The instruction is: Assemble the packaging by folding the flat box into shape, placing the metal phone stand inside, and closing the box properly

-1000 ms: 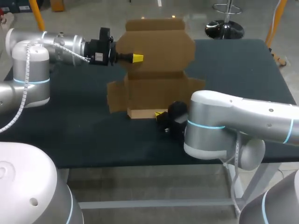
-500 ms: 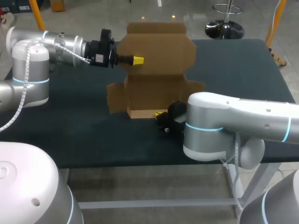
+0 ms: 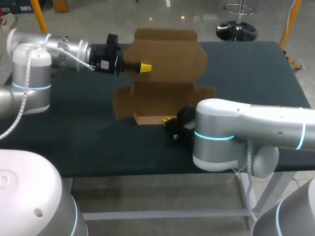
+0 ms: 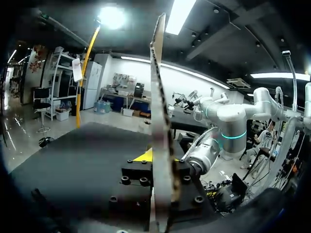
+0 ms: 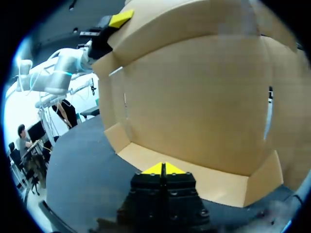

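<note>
Shifted slightly right and down since a second ago: the left gripper [image 3: 145, 67], and with it the tall back panel of the cardboard box [image 3: 167, 93], now leaning a little further over the base. Drawn in a touch leftward too: the right arm.

Clamped on that upright panel near its left edge, one yellow tip showing on the near face. From the left wrist view, seen edge-on [image 4: 160, 121], rising between the fingers [image 4: 144, 156].

Standing half-folded on the dark table [image 3: 74, 142], pale base panel lying flat, side flaps partly raised.

Pinched together with nothing between the tips: the right gripper [image 3: 169, 120], set low at the front edge of the base panel; touching it or just above, cannot tell.
</note>
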{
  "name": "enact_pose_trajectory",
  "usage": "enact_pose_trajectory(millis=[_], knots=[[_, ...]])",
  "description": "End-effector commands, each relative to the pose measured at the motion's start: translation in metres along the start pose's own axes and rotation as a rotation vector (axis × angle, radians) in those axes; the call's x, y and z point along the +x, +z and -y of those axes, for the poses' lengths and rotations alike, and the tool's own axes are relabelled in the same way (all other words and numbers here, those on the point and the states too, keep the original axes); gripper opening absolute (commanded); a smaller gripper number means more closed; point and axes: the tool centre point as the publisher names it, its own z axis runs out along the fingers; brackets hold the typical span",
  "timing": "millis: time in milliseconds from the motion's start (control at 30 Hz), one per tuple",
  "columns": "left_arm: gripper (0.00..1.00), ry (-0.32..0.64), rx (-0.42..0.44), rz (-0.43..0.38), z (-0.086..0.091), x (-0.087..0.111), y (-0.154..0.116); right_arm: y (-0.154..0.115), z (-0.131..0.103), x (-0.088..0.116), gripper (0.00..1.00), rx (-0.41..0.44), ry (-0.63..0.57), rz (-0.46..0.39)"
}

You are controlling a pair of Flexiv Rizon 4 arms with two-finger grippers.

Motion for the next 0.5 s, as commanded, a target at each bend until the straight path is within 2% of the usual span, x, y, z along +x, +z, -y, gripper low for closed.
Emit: enact_pose_trajectory(millis=[33, 500], knots=[[0.0, 0.012, -0.002, -0.009, -0.006, 0.004, -0.001, 0.009, 0.007, -0.002, 0.0, 0.0, -0.001, 0.005], [0.0, 0.054, -0.014, -0.029, -0.021, 0.023, 0.006, 0.009, 0.007, -0.002, 0.0, 0.0, -0.001, 0.005]])
